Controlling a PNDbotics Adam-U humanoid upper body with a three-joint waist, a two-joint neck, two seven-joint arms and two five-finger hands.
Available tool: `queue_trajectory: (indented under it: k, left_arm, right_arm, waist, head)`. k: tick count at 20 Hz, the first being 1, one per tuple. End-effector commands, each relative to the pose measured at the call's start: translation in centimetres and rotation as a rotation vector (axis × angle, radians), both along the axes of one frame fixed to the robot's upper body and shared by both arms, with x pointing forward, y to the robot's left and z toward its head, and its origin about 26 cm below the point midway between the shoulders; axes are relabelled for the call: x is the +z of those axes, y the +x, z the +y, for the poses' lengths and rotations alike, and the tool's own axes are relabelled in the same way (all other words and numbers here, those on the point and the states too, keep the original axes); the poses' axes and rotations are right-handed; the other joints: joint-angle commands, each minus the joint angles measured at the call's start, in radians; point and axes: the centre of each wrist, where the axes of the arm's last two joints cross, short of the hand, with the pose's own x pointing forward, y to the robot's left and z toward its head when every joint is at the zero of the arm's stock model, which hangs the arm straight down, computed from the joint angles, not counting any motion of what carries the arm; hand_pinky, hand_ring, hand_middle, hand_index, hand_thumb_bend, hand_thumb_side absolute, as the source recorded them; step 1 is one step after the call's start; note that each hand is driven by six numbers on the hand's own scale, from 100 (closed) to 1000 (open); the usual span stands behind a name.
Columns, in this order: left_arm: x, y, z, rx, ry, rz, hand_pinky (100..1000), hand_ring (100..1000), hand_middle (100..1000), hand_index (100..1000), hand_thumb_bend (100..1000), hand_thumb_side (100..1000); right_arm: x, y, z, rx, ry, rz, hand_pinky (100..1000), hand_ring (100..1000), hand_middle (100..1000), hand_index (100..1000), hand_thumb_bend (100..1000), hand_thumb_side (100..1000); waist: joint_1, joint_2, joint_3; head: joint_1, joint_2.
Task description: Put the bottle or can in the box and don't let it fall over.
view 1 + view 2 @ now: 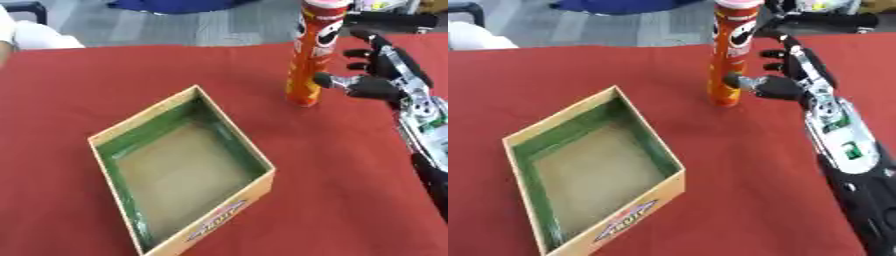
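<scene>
- Right eye view: my right hand point(785, 75) comes in from the right edge, fingers spread and only slightly bent, thumb tip at the lower side of the tall orange cylindrical crisp can point(731, 55). Fingers not wrapped round it; hand reads as open.
- Can stands upright on the red tablecloth point(737, 165), near the far edge, base on the cloth.
- Open yellow cardboard box with green inner walls point(254, 150) sits near and left of the can, well apart from it, nothing inside.
- Left hand: not visible in either view.
</scene>
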Motion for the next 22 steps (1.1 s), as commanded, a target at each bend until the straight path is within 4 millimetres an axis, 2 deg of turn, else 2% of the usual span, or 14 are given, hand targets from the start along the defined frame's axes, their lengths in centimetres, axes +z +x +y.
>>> queue_trajectory:
  k: [1,9,22]
  left_arm:
    - [0.7,0.1,0.1,-0.008,0.014,-0.020,730,843,772,798,459,776]
    - [0.7,0.1,0.0,-0.008,0.011,-0.019,730,843,772,798,459,776]
    - [0.7,0.2,-0.1,-0.016,0.005,-0.021,730,843,773,797,457,777]
  right_arm:
    - [1.1,0.2,0.2,0.007,-0.005,-0.034,818,873,1000,945,807,283]
    - [1.6,0.8,0.3,-0.018,-0.020,-0.057,821,875,1000,949,823,269]
    - [2.2,2.4,1.4,-0.056,0.024,-0.063,816,869,1000,951,817,301]
  waist:
    - [-0.001,-0.011,0.002]
    - [0.000,-0.007,0.003]
    - [0.006,0.005,0.008]
  head:
    - [0.000,-0.016]
    - [0.000,-0.023]
    - [-0.005,-0.041]
